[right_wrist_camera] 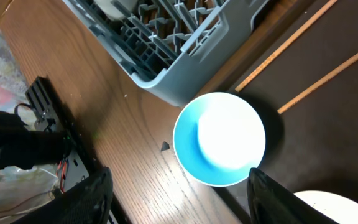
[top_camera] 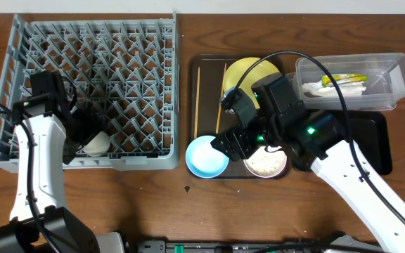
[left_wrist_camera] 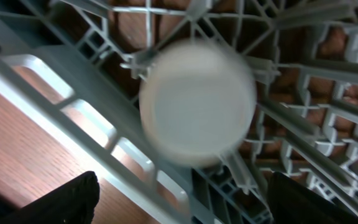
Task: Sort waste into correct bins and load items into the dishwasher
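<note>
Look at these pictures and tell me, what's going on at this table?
The left gripper hangs open over the white cup, which sits just inside the near edge of the grey dish rack. The right gripper hovers open above the light blue bowl at the brown tray's corner. The yellow plate, chopsticks and white bowl are on that tray; the clear tub holds a wrapper.

Left wrist view: the white cup (left_wrist_camera: 197,102) is a soft blur, and the left gripper (left_wrist_camera: 185,180) is clipped by the bottom edge, only dark tips showing. Overhead, the right arm (top_camera: 315,133) covers part of the yellow plate (top_camera: 248,72) and white bowl (top_camera: 266,164).
</note>
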